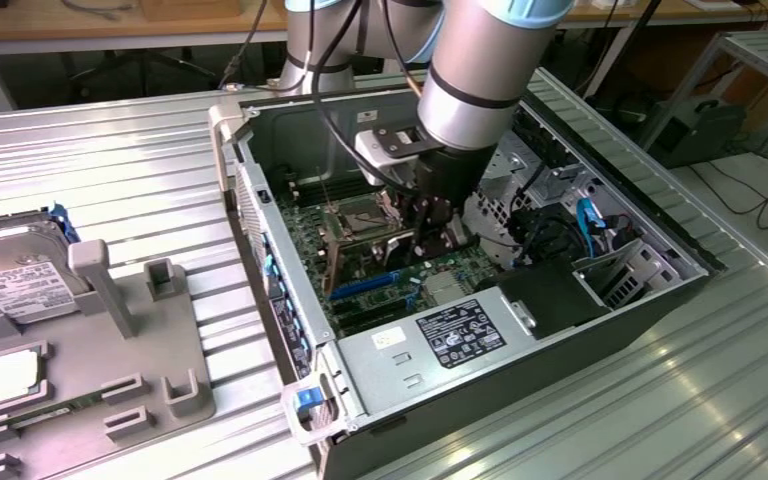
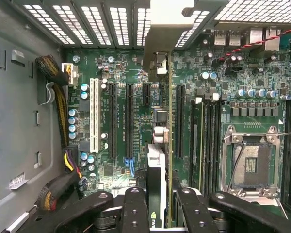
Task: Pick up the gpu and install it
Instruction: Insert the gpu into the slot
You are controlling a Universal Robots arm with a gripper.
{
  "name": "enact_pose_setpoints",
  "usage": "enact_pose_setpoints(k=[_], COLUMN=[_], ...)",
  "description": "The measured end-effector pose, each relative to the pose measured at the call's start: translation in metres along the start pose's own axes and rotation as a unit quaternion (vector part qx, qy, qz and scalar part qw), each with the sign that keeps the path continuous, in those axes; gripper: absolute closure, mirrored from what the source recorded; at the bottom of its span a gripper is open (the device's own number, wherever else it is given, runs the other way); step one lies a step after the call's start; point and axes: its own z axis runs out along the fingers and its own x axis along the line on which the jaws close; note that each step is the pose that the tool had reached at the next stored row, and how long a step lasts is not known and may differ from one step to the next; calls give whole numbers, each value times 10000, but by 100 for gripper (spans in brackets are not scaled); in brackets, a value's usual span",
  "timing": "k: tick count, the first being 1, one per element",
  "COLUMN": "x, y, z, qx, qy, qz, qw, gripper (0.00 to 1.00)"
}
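My gripper is shut on the gpu, which I see edge-on: black cooler on one side, thin board on the other. Its silvery end bracket lies at the far end, by the case's perforated rear wall. The card hangs over the green motherboard, lined up along the black expansion slots and between two of them. Whether it touches a slot I cannot tell. In the exterior view the arm reaches down into the open computer case, and the gripper is low over the board.
A CPU socket and memory slots lie beside the card. Cable bundles run along the case wall. The power supply fills the case's near end. A grey fixture and a silver hard drive sit at the exterior view's left.
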Motion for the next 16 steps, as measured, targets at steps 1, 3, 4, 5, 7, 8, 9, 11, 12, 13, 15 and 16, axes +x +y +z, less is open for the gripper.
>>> enact_pose_setpoints(k=[1, 3, 4, 5, 7, 8, 9, 11, 12, 13, 15, 16], x=[0, 0, 0, 1, 1, 1, 0, 0, 0, 0, 1, 1], y=[0, 0, -1, 0, -1, -1, -1, -1, -1, -1, -1, -1], z=[3, 11, 15, 18, 20, 20, 20, 21, 21, 21, 21, 21], qx=[0, 1, 1, 0, 0, 0, 0, 1, 1, 1, 0, 0], qy=[0, -1, -1, 0, -1, -1, -1, 2, 2, 2, 3, 4], qz=[0, 0, 0, 0, 0, 0, 0, 0, 1, 1, 1, 1], qw=[10000, 10000, 10000, 10000, 10000, 10000, 10000, 10000, 10000, 10000, 10000, 10000], gripper=[72, 72, 72, 72, 72, 72, 72, 72, 72, 72, 72, 72])
